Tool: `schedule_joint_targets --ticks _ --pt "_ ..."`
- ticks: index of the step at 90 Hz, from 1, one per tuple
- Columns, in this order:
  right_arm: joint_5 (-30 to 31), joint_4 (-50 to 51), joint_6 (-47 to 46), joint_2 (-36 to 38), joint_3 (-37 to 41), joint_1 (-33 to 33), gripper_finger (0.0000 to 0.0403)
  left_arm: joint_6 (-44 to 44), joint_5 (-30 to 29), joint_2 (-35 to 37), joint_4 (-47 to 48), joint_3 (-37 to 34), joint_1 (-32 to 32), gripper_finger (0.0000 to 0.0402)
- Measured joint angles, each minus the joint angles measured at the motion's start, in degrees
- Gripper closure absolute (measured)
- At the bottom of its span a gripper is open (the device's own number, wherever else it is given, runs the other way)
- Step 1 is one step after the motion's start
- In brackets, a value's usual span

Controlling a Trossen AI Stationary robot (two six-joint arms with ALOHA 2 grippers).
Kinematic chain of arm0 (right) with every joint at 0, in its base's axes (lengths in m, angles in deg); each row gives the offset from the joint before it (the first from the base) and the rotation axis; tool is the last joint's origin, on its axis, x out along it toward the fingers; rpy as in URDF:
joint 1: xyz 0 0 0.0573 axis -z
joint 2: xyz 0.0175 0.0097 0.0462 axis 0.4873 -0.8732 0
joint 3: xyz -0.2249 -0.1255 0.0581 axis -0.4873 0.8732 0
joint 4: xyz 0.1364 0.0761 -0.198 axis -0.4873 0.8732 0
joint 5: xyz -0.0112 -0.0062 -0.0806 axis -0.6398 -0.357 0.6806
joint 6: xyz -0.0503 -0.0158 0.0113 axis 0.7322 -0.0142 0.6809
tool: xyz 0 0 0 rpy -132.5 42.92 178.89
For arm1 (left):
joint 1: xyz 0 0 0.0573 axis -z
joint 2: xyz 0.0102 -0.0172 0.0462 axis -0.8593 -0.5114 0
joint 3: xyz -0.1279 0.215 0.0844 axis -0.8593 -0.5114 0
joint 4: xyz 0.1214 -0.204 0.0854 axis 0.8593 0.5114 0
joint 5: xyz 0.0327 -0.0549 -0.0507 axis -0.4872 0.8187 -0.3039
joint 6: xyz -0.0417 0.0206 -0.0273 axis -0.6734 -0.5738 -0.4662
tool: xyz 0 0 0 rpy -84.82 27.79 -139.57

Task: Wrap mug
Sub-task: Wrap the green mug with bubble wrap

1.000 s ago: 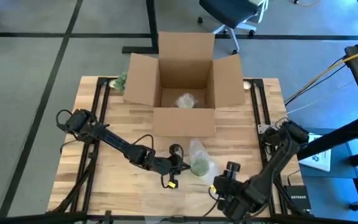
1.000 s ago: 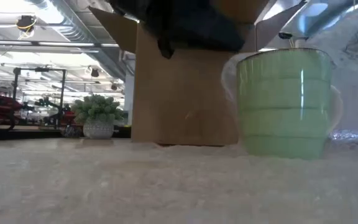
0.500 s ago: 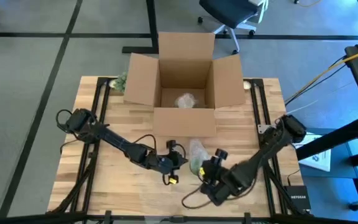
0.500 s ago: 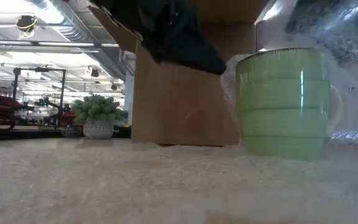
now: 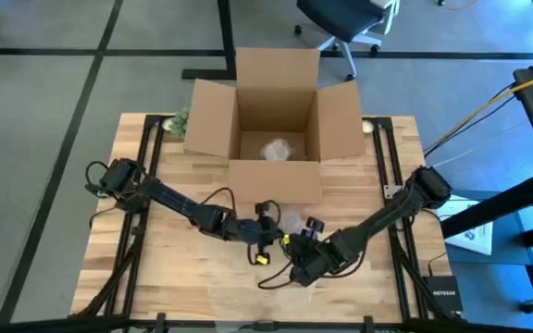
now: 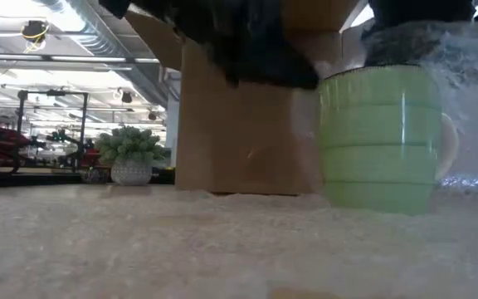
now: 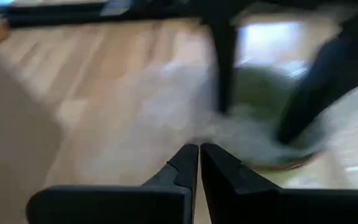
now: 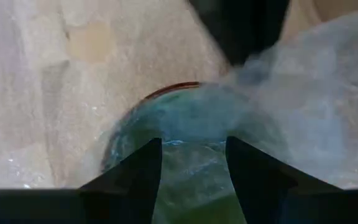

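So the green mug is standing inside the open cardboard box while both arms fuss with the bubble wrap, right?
Not quite. The green mug stands on the table in front of the open cardboard box, as the low view shows. Both arms do work the bubble wrap there.

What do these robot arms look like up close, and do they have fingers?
Both arms are dark, slender and jointed, with loose black cables looping alongside. The left arm carries a small yellow tag near its wrist; the right arm does too. Each ends in two flat, tapering black fingers, not a hand.
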Motion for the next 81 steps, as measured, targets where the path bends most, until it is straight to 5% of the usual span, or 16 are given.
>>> schedule_joint_targets --ticks 49,81 --pt "0.2 -0.4 3.3 0.0 -1.5 0.0 0.0237 -3.3 1.4 -5.5 -8.9 0.2 1.9 0.0402" --pt "-2.9 15.0 4.8 0.0 -10.2 0.0 0.0237 -2.8 0.0 -5.2 -8.3 0.1 2.6 0.0402"
